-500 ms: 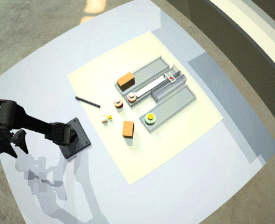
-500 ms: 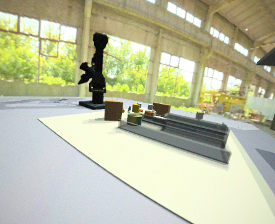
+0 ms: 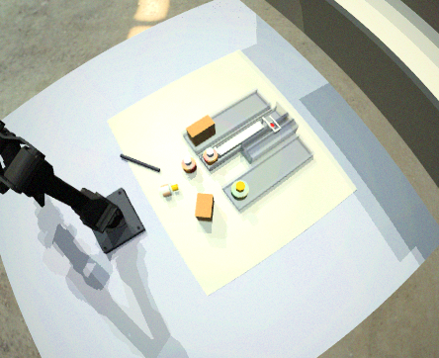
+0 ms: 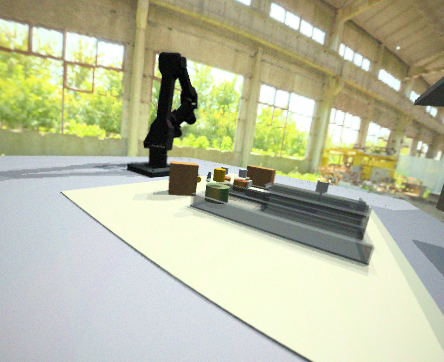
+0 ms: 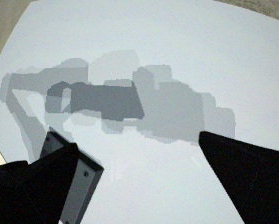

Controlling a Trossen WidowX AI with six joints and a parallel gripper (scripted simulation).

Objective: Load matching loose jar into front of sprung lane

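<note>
Jars and trays on a cream mat, the arm off to one side

On the pale counter (image 3: 259,264), a cream mat (image 3: 278,223) carries three grey trays: one (image 3: 245,111) with an orange-brown block (image 3: 201,130) at its near end, a narrow middle one (image 3: 210,167) with a white-topped jar (image 3: 210,155), and one (image 3: 273,174) with a yellow-topped green jar (image 3: 240,189). A similar white-topped jar (image 3: 189,165) stands just outside the middle tray; another block (image 3: 205,207), a small yellow-tipped jar (image 3: 166,190) lying down and a black rod (image 3: 139,162) are nearby. The black arm (image 3: 62,188) stands beside the mat.
</note>
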